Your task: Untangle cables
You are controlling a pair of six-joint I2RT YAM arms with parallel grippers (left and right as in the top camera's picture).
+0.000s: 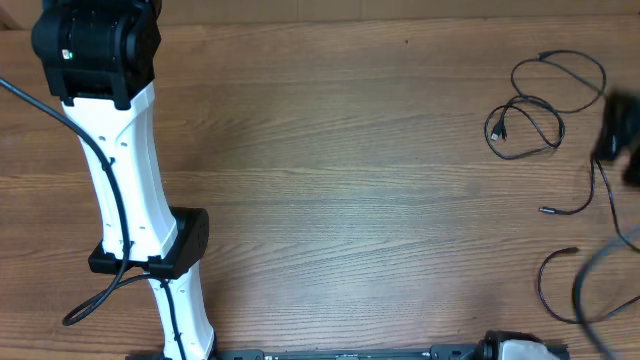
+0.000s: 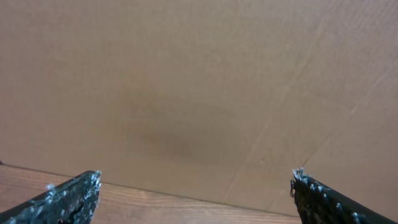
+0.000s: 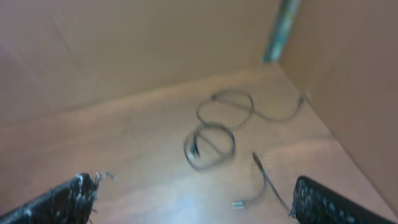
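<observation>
Right gripper [image 3: 198, 200] fingers wide apart, blurred, hovering above wood table [image 1: 330, 170]. Cables [image 3: 214, 140] lie loosely looped near table's far right corner, close to cardboard wall [image 3: 124, 50]; short curved strand just beside loops. Left gripper [image 2: 196, 199] likewise spread apart, facing cardboard, well apart from cables.

Lab rig: wooden table [image 1: 350, 180], cardboard walls [image 2: 186, 74]

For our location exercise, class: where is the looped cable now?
Overhead, the looped cable lies at the table's far right corner, beside the blurred right arm; the right wrist view shows it ahead of the open right tool.
</observation>
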